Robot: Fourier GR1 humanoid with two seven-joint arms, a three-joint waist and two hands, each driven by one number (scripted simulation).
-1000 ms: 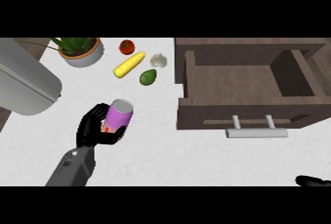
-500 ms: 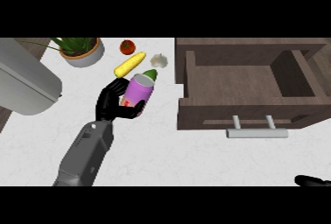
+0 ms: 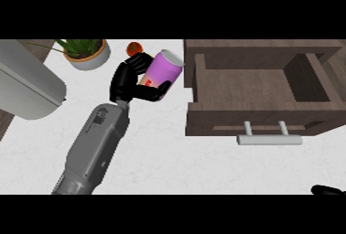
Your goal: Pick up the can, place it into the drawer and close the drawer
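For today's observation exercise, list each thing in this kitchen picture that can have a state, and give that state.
Can: held off the counter, tilted, left of the drawer.
Drawer: open, nothing visible inside.
Left hand: curled round the can.
Right hand: only its edge shows at the lower right corner.

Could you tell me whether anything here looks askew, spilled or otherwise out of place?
Nothing is spilled or damaged. The purple can is tilted, but only because the left hand is curled round it, just left of the open drawer. The potted plant stands upright. The right hand barely shows at the lower right edge.
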